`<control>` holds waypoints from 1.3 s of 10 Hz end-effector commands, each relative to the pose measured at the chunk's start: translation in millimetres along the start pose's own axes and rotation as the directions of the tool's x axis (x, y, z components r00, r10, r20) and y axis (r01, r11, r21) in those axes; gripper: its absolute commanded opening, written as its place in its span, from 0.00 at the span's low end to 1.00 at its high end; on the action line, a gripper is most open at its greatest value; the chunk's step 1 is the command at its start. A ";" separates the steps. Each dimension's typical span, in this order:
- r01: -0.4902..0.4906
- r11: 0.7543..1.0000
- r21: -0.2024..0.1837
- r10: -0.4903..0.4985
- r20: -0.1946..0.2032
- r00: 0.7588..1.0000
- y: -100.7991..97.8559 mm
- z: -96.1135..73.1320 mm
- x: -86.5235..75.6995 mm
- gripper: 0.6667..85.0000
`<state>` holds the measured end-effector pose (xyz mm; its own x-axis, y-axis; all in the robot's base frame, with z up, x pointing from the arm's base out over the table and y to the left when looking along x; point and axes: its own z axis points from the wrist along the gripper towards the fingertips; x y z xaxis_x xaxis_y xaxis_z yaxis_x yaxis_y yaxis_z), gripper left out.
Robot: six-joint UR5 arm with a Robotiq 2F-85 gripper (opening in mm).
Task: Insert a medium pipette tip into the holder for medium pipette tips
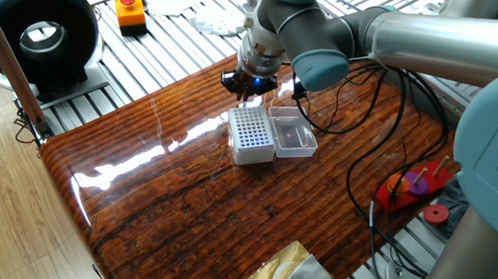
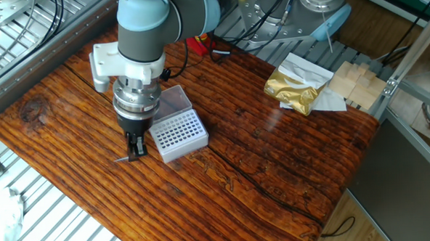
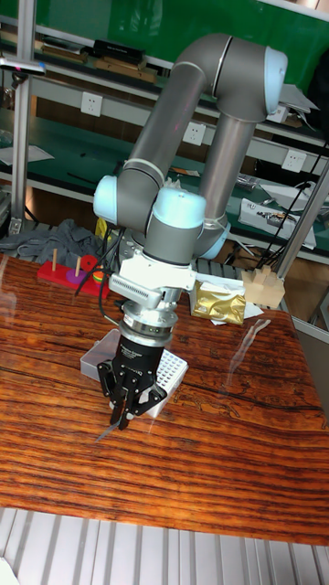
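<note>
While the arm hangs over the wooden table [image 2: 275, 169], the gripper [image 2: 135, 149] sits low at the left of the holder [image 2: 178, 135], just beside its near-left corner in the other fixed view. Fingers point straight down and are pressed together on the tip [image 2: 124, 159], which slants out from between them toward the left, its pointed end low and close to the wood; whether it touches the surface cannot be told. Tall fixed view shows the same: gripper [image 3: 123, 416] pinching the pale tip [image 3: 108, 430], which angles down and left, in front of the holder [image 3: 167, 373].

Holder stands on the table, white, top a grid of small holes, clear lid [image 2: 172, 100] hinged open and lying flat behind it. Tip is outside the grid, not in any hole.

One fixed view: gripper [image 1: 249, 88] sits at the far end of the holder [image 1: 251, 133], lid [image 1: 294, 135] to its right; tip too small to make out there.

Further right, gold foil bag [image 2: 293, 88] near the table's far edge, wooden blocks [image 2: 355, 82] beyond it. Red stand [image 1: 409, 186] with purple piece sits on the table's right end.
</note>
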<state>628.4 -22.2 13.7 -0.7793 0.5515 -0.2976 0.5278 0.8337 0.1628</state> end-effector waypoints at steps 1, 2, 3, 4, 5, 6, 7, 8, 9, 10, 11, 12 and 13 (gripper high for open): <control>0.016 1.000 -0.015 -0.016 -0.006 1.000 -0.3 0.6 0.7 0.27; 0.019 1.000 -0.016 -0.019 -0.005 1.000 -0.1 0.9 0.3 0.27; 0.026 1.000 -0.014 -0.026 -0.003 1.000 -0.7 1.5 -0.1 0.28; 0.029 0.999 -0.014 -0.029 -0.003 1.000 -1.1 1.8 0.0 0.28; 0.032 0.999 -0.016 -0.032 -0.002 0.999 -2.7 2.3 0.3 0.28; 0.039 0.999 -0.019 -0.039 0.001 0.999 -5.4 2.6 0.2 0.28; 0.038 0.999 -0.027 -0.038 0.000 0.999 -5.1 2.3 0.9 0.28; 0.037 0.999 -0.027 -0.038 -0.004 0.999 -5.7 1.7 1.8 0.28; 0.040 0.999 -0.023 -0.040 -0.007 0.999 -6.8 1.1 2.7 0.29; 0.042 0.999 -0.024 -0.042 -0.008 0.999 -7.0 1.3 3.0 0.29; 0.042 0.999 -0.026 -0.042 -0.008 0.999 -7.1 1.6 3.2 0.29; 0.045 0.999 -0.026 -0.045 -0.008 0.999 -7.3 2.1 3.3 0.29; 0.045 0.999 -0.026 -0.045 -0.008 0.999 -7.6 2.3 3.5 0.29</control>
<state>622.4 -25.7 8.9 -0.8083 0.5065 -0.3002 0.4793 0.8622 0.1641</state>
